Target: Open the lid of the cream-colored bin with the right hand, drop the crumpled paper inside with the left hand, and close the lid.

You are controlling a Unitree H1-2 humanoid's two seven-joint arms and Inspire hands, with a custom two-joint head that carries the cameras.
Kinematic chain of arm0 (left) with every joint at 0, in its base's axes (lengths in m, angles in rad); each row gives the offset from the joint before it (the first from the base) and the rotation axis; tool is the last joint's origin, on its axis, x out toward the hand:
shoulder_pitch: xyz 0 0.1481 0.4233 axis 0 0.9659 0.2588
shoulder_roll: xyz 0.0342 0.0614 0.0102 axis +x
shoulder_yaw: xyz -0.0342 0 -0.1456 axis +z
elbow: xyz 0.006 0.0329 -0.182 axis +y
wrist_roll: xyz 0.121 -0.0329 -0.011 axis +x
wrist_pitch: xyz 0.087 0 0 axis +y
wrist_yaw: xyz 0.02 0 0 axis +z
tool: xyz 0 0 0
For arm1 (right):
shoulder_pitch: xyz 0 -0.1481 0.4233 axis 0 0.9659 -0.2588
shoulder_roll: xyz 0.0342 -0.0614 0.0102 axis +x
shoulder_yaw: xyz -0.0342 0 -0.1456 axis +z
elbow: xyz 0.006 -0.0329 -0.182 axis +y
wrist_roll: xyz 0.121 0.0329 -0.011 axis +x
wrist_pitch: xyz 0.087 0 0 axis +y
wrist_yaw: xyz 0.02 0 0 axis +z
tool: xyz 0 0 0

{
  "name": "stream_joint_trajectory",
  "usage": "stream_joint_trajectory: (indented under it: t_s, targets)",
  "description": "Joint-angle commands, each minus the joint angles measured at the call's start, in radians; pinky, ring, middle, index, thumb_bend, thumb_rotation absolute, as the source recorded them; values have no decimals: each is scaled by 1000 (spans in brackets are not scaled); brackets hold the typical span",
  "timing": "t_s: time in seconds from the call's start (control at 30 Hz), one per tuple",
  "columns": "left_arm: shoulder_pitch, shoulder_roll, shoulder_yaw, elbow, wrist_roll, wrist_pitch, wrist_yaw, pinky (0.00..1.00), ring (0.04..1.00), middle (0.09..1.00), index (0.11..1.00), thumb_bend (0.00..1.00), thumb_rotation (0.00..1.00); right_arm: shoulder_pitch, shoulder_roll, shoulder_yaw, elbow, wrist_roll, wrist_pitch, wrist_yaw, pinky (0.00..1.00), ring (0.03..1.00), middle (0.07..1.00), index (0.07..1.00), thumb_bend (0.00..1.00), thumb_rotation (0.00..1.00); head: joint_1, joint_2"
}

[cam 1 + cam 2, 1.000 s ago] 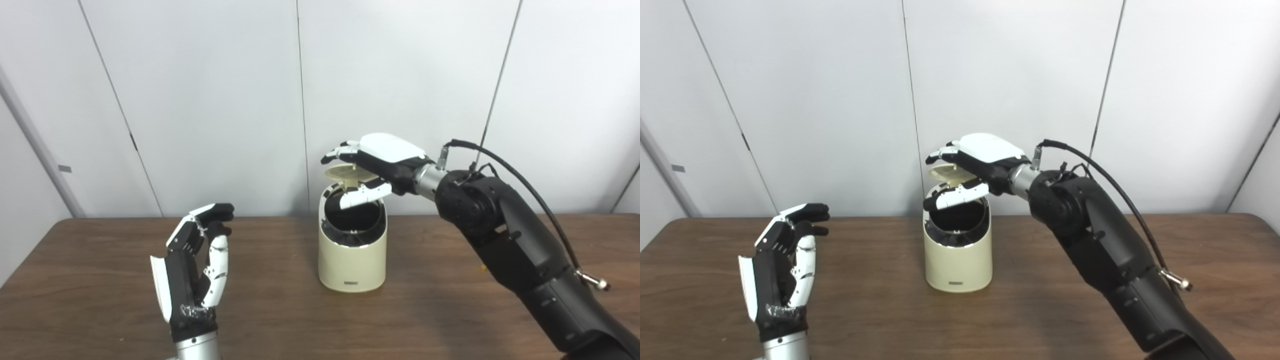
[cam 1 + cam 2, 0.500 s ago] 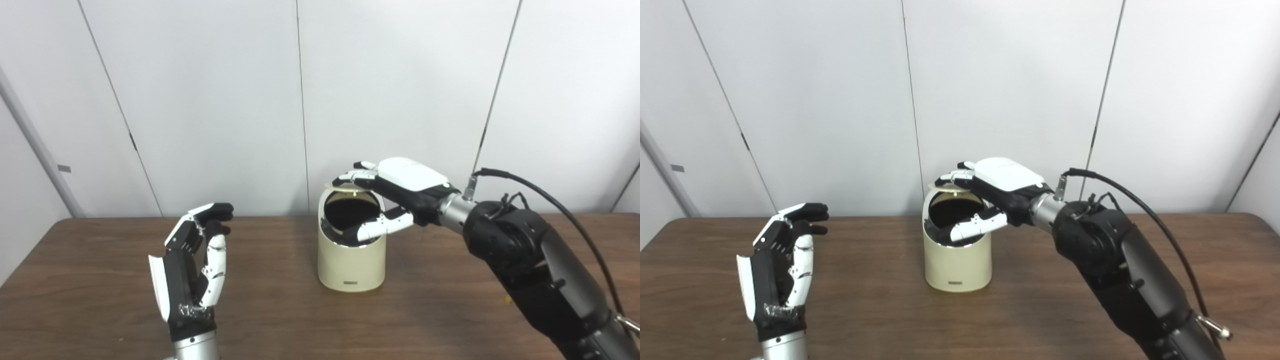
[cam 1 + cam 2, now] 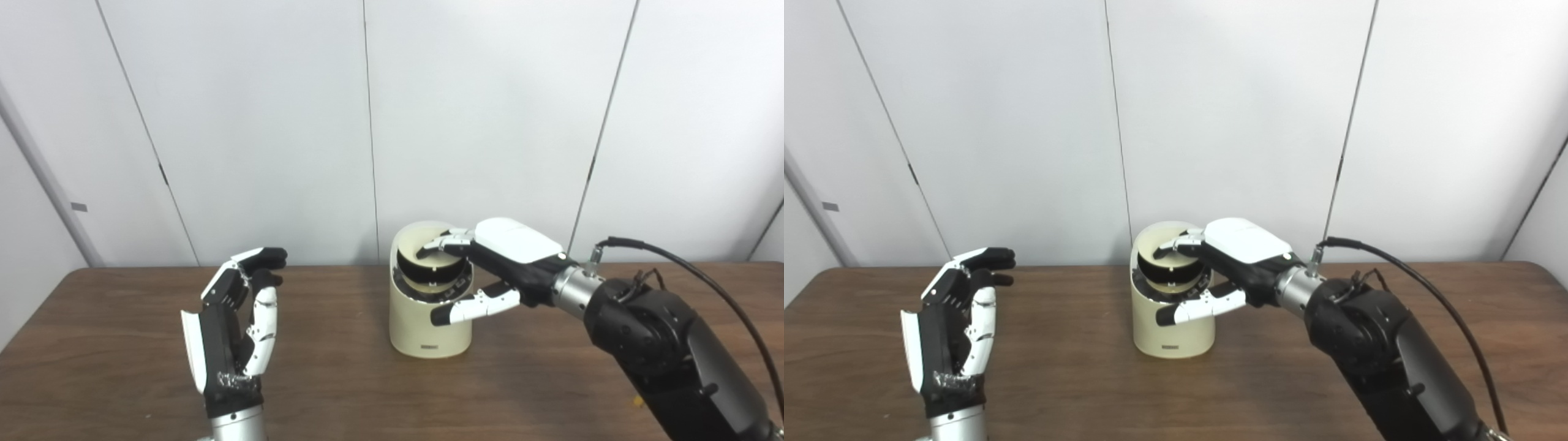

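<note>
Right hand (image 3: 499, 269) lies across the top of the cream-colored bin (image 3: 430, 321), fingers (image 3: 442, 242) spread on the lid (image 3: 429, 260) and thumb hanging free in front of the bin's wall at about 4 o'clock from the opening; it presses on the lid rather than gripping anything. One second earlier this hand held the lid raised well above the rim, with the dark interior fully exposed. Half a second earlier the lid was lower, just over the back edge. Now it sits tilted inside the opening, its far edge high and a dark crescent still visible at 6 o'clock, so closure is judged nearly but not fully complete.

Left hand (image 3: 236, 331), at 9 o'clock from the bin and well apart from it, stands upright over the wooden table (image 3: 122, 392) with fingers loosely curled and nothing between them, unchanged across the three moments. No crumpled paper is visible anywhere on the table or in either hand. It is presumably inside the bin, though the lid hides the interior. Remaining work, as judged: seat the lid flush.
</note>
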Motion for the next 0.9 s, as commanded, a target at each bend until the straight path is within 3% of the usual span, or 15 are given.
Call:
stream_joint_trajectory:
  t_s: [0.0, 0.87]
  targets:
    - [-12, -3, -4, -40, 20, -3, -2, 537, 622, 634, 600, 334, 636, -33, -16, -20, -32, 1, 8, 0, 902, 938, 876, 838, 831, 965, 2, 1]
    - [13, -1, -7, -133, 20, 71, -30, 531, 611, 629, 593, 330, 619, 37, 14, -8, -45, 17, 44, 12, 887, 927, 869, 836, 807, 890, -1, 64]
